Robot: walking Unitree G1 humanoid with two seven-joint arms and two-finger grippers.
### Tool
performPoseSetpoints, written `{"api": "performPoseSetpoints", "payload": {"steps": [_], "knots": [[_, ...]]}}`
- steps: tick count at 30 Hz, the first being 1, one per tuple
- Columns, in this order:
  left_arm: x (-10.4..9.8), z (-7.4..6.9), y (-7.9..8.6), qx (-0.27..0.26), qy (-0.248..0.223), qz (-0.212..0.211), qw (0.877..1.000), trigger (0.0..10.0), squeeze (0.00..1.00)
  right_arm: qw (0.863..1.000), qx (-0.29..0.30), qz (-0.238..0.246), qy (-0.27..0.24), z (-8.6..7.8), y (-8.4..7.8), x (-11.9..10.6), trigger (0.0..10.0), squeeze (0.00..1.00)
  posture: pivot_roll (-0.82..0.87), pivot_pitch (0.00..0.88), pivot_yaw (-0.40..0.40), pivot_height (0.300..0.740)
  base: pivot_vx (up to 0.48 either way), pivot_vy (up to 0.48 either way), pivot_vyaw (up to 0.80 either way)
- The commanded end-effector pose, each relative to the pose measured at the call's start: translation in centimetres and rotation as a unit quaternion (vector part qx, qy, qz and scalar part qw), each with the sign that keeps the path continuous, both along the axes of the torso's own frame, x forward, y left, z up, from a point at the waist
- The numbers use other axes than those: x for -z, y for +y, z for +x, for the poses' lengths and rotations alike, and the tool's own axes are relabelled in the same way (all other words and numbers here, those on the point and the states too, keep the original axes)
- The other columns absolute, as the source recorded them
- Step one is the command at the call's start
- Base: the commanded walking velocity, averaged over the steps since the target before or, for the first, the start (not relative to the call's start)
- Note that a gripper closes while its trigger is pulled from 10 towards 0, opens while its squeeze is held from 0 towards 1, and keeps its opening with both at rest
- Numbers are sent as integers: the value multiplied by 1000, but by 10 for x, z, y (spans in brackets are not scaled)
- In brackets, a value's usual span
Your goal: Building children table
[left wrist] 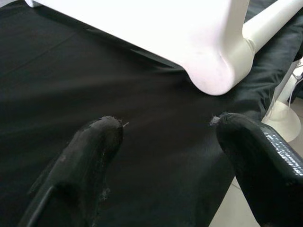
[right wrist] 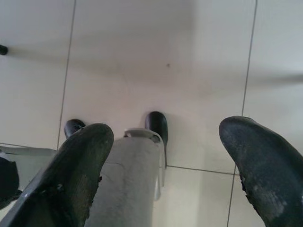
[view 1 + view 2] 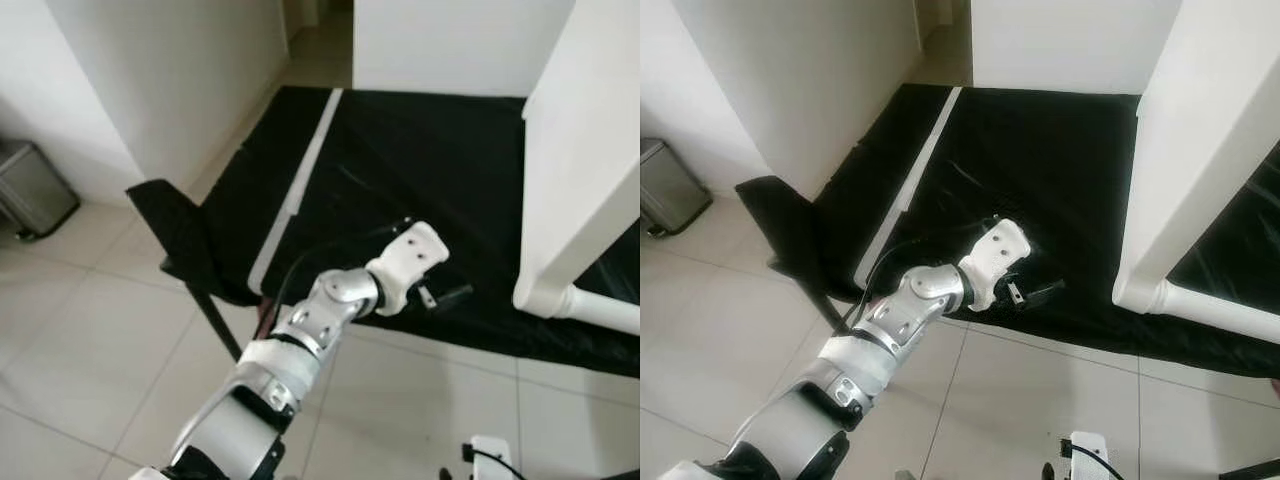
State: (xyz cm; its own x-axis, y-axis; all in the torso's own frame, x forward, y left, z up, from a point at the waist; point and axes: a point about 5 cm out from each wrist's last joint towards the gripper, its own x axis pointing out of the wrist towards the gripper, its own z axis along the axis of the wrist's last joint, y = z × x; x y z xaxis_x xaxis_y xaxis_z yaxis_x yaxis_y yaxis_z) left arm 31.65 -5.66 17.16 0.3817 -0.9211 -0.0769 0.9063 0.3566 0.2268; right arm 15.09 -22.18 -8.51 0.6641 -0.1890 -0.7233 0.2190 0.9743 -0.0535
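A white children's table top stands tilted on its edge at the right, over a black sheet spread on a work table. A round white leg lies along the sheet from the table's lower corner. My left arm reaches forward over the sheet's near edge. Its gripper hovers just left of that corner, open, with nothing between its fingers. My right gripper hangs open over the tiled floor, holding nothing.
A long white strip lies on the sheet's left part. A folded-up flap of the sheet rises at its left edge. A grey bin stands by the wall at far left. White walls close the back.
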Motion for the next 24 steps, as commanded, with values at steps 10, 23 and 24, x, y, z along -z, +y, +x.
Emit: {"api": "performPoseSetpoints", "payload": {"steps": [10,23,24], "knots": [[-21,-13,-23,-2,17,-93,996,10000,0,997,5,1,73,-30,2,14,10000,0,-26,67,110,740,0,0,0],[3,35,74,-223,46,-151,962,10000,0,995,1,-1,98,-35,1,16,10000,0,-1,10,57,740,0,0,0],[3,35,74,-223,46,-151,962,10000,0,995,1,-1,98,-35,1,16,10000,0,-1,10,57,740,0,0,0]]}}
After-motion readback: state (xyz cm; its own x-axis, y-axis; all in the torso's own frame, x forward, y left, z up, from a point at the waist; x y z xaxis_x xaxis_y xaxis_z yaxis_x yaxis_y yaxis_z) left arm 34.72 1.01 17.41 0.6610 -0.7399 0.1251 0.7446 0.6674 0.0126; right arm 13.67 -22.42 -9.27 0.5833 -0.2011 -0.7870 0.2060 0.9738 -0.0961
